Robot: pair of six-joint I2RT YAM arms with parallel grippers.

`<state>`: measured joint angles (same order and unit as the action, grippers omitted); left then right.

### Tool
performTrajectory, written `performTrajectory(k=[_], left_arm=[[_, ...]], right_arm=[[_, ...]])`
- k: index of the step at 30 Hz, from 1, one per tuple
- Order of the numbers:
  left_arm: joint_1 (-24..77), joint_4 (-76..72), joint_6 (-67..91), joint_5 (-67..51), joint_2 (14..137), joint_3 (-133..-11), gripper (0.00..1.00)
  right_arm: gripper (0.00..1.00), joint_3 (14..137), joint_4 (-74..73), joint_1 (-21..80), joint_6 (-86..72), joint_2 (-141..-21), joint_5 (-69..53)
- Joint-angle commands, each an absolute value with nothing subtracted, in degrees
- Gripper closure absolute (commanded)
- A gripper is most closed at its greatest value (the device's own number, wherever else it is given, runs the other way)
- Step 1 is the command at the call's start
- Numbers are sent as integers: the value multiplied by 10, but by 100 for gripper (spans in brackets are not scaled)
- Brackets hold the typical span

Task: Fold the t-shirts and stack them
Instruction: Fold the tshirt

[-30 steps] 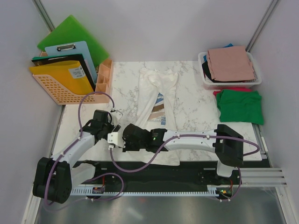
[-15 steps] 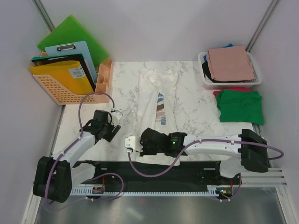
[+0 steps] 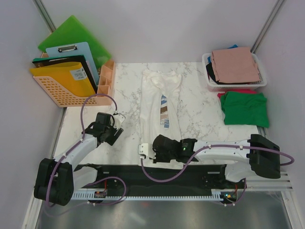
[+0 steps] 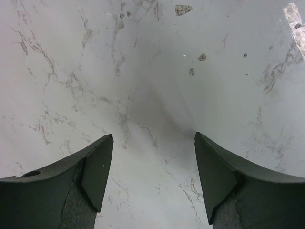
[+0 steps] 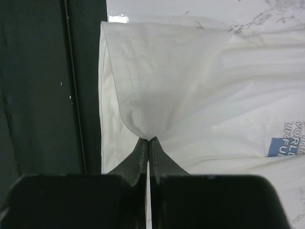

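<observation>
At the upper left an orange plastic lattice rack (image 3: 57,93) is holding folder boards, and below it the left arm's dark fingers (image 4: 93,176) are standing wide apart over the white marble worktop (image 3: 200,114), gripping nothing. In the centre a cream-white cloth t-shirt with a small blue-and-brown print (image 3: 159,98) is lying as a long narrow strip, the right arm's fingers (image 5: 137,160) pinching its lower edge tightly closed. At the right a folded green t-shirt (image 3: 245,109) is resting on a red one (image 3: 232,91), just below a white mesh basket (image 3: 212,85) carrying a dusty-pink t-shirt (image 3: 236,64).
</observation>
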<state>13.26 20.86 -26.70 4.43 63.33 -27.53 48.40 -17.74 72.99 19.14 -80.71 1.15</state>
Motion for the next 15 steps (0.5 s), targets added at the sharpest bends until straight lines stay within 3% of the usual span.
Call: performTrajectory(k=[1, 15], left_arm=[[130, 193, -270, 51, 640, -285, 24], [130, 192, -270, 53, 645, -288, 24]], right_arm=[[100, 469, -166, 729, 178, -787, -15], [100, 453, -174, 729, 163, -808, -93]])
